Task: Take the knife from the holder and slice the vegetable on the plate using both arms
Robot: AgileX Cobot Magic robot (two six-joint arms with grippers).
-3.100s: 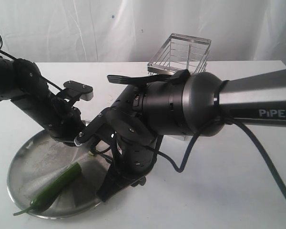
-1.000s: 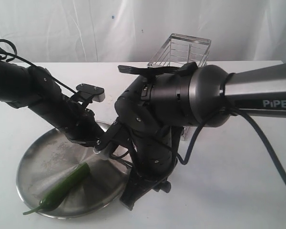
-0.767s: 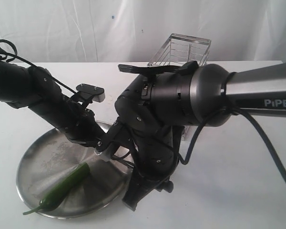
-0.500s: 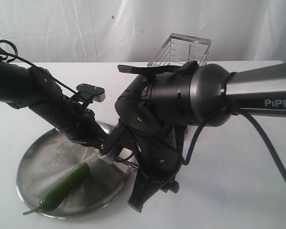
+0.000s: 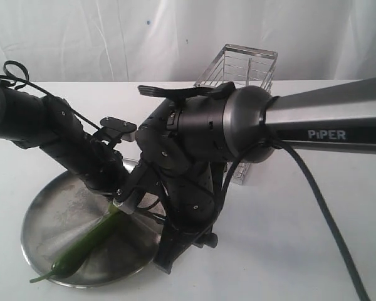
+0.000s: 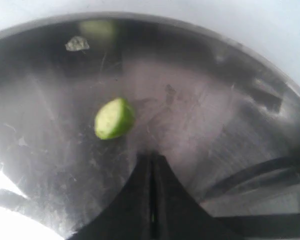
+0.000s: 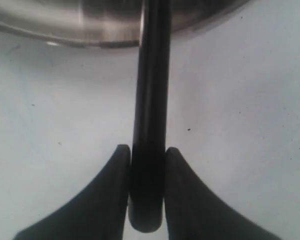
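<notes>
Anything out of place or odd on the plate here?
A cut vegetable slice lies loose on the plate, and a small pale scrap sits near its rim. Nothing looks spilled or damaged.

Your right arm: matte black joints w/ small screws, grey metal forearm marked PIPER in white, thick black cable trailing; left arm: all black, thin looped wire.

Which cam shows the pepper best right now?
Exterior view: the pepper lies nearly full length on the plate, stem included. Left wrist shows only a pale-green cut end, possibly a loose piece. Right wrist shows none of it.
</notes>
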